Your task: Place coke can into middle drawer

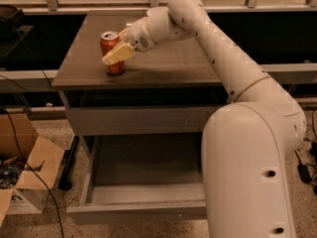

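Can upright on counter. Tool sits across its front, side-on approach, prob. for pickup. Grip state: cannot tell. Drawer open well below tool, ready to rcv can.
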`<state>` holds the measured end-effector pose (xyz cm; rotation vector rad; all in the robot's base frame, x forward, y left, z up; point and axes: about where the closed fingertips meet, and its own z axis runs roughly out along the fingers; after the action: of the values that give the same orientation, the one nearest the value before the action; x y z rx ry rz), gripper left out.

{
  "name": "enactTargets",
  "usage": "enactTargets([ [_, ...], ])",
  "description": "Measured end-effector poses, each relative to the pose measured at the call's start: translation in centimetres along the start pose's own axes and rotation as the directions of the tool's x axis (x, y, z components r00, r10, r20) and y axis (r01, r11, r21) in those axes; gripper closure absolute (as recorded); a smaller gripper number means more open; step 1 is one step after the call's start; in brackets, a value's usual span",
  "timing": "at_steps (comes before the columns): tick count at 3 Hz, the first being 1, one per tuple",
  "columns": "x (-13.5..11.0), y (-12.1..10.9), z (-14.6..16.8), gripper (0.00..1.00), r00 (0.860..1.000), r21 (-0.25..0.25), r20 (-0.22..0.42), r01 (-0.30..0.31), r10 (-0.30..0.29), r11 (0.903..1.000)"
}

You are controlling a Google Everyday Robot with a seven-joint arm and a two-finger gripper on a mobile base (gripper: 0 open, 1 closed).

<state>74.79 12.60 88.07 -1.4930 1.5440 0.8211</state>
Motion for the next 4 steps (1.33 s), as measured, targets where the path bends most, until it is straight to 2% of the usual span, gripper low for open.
enactTargets([
  [1, -0.5, 1.0, -0.4, 0.65, 1.000, -0.018, -0.014, 0.005, -0.005, 0.9998],
  [2, -1.3, 3.1, -3.3, 0.89, 1.000, -0.006, -0.023, 0.020, -0.020, 0.9998],
  [3, -1.4, 8.0, -8.3, 1.00, 0.998, 0.006, -0.021, 0.051, -0.051, 0.9987],
  [4, -1.0, 14.3, -12.9, 1.00, 0.994, 0.012, -0.034, 0.104, -0.104, 0.9945],
])
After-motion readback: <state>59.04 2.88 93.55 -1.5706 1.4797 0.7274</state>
